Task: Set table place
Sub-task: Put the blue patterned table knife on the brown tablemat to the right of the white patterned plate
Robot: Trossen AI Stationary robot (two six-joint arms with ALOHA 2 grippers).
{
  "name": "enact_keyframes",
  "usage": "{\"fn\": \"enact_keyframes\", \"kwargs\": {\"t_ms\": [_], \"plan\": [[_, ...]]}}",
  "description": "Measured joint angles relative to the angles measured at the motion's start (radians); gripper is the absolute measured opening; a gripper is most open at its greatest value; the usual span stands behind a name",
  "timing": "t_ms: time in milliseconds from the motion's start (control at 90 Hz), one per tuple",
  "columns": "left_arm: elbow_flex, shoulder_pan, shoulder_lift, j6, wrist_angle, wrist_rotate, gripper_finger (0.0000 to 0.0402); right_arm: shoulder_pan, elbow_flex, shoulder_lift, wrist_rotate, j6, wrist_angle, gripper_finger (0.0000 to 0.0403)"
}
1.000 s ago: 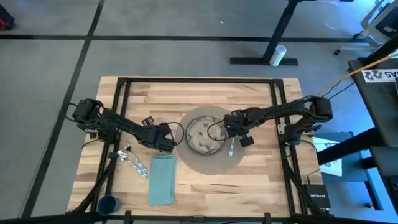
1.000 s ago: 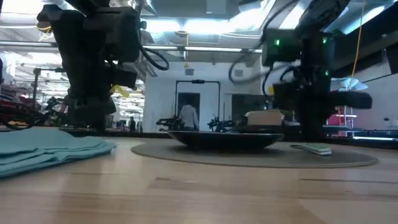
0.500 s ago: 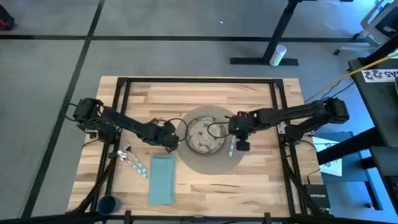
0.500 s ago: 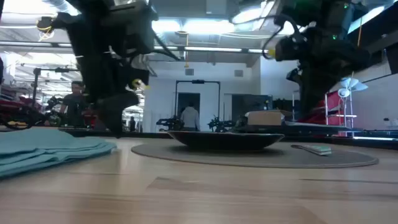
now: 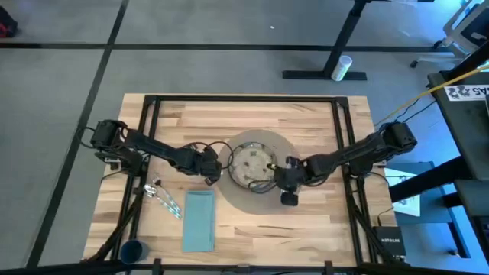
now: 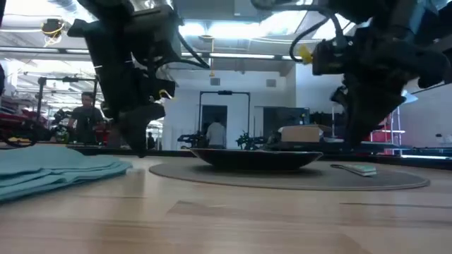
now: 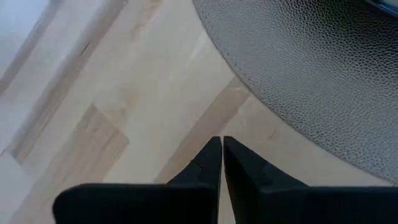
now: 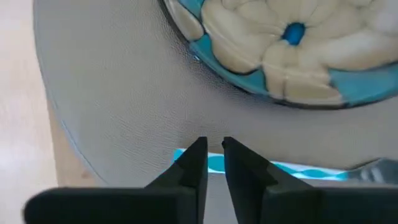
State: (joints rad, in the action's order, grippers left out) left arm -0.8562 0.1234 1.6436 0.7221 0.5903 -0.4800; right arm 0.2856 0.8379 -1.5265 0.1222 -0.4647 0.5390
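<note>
Pale butcher-block surface [image 5: 306, 229] is seen beneath both arms. The left gripper [image 7: 221, 152], clenched on nothing, is held over bare wood just off the placemat [image 5: 252, 200] at its 9 o'clock edge. The right gripper [image 8: 213, 152], nearly closed and empty, is poised over the mat at 4 o'clock of the plate [image 5: 248, 164]. The napkin [image 5: 199, 220] is laid at 7 o'clock.
</note>
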Motion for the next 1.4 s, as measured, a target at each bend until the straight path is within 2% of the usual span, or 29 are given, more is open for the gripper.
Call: {"fn": "enact_keyframes", "kwargs": {"t_ms": [156,533,644,844,1122,1400], "plan": [[0.000,-0.013,0.000,0.054,0.000,0.011,0.0000,0.006,0.001,0.001,0.046,-0.151,-0.008,0.0050],[0.000,-0.058,0.000,0.057,-0.002,0.062,0.0000,0.002,0.001,0.001,0.155,-0.489,-0.003,0.0145],[0.000,-0.066,0.000,0.051,-0.001,0.083,0.0000,0.002,0.001,0.001,0.198,-0.601,0.026,0.0148],[0.000,-0.066,0.000,0.028,-0.002,0.096,0.0000,0.002,0.001,0.001,0.186,-0.756,0.097,0.0144],[0.000,-0.066,0.000,0.028,-0.005,0.096,0.0000,0.002,0.001,-0.001,0.174,-0.788,0.096,0.0133],[0.000,-0.066,0.000,0.028,-0.009,0.096,0.0000,-0.020,0.004,-0.122,0.101,-0.813,0.096,0.0133]]}}
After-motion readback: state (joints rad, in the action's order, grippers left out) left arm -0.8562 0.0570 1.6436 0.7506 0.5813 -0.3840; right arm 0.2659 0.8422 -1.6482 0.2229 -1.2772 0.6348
